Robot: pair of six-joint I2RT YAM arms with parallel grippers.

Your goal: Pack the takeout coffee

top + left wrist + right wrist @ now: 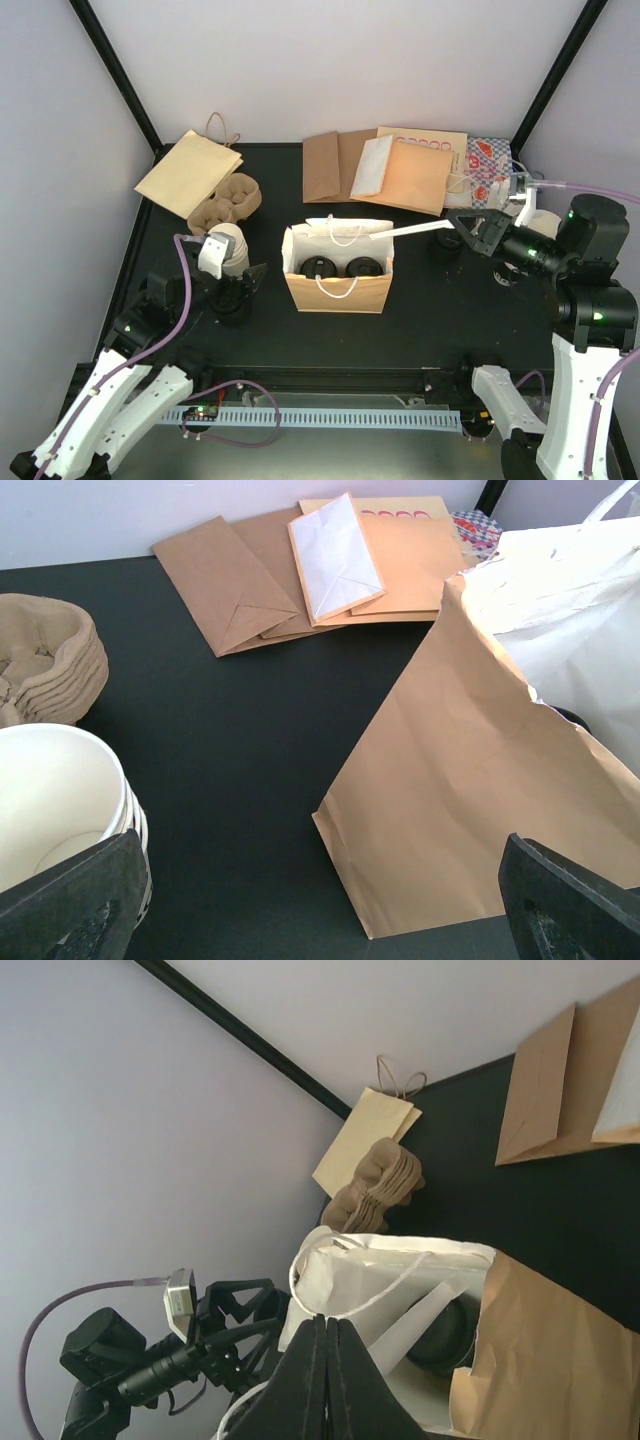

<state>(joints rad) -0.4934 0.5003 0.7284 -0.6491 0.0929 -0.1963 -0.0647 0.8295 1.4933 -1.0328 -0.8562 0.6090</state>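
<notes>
The takeout coffee stands inside an upright brown paper bag (338, 290) at the table's middle. Two black lids (318, 267) (363, 267) show side by side through its open top, and one lid (445, 1335) shows in the right wrist view. My right gripper (466, 234) hovers just right of the bag with its fingers (350, 1380) pressed shut. A flat white strip (418, 231) runs from the bag's rim to its tips and is pinched between them. My left gripper (245, 285) is open and empty, left of the bag (480, 780).
A stack of lidless cream cups (228, 245) (50, 800) stands right beside the left gripper. Pulp carrier trays (228, 200) and a tan handled bag (190, 172) lie at the back left. Several flat paper bags (390, 165) lie along the back wall.
</notes>
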